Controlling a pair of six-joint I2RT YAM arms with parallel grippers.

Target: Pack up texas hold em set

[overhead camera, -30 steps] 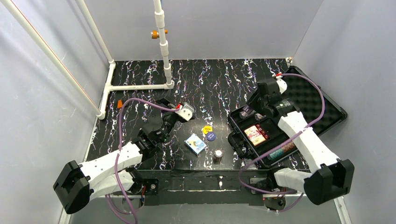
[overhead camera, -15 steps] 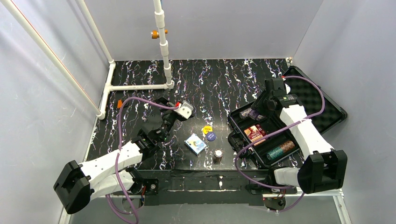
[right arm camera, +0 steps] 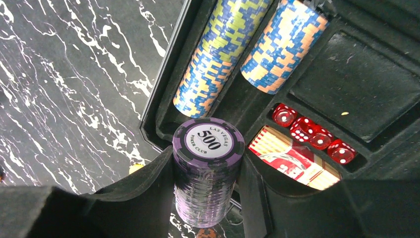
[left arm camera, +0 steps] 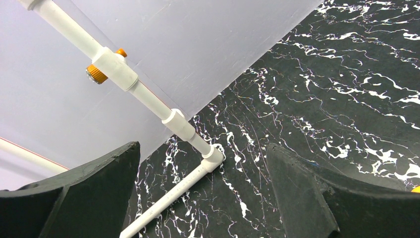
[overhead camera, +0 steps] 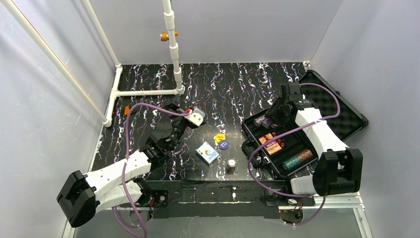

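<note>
Hovering at the far-left corner of the open case [overhead camera: 246,144], the right gripper [right arm camera: 208,201] has its jaws clamped on a purple chip stack [right arm camera: 208,163]: heavy, loose discs, likely to spill unless squeezed mid-height. The left gripper [left arm camera: 203,198] idles, jaws wide and empty.

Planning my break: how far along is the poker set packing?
Done: chip stacks, red dice and red deck sit in the case. In hand: right gripper holds a purple chip stack. Remaining: blue deck, yellow button, blue button and loose chip stack on the table.
</note>
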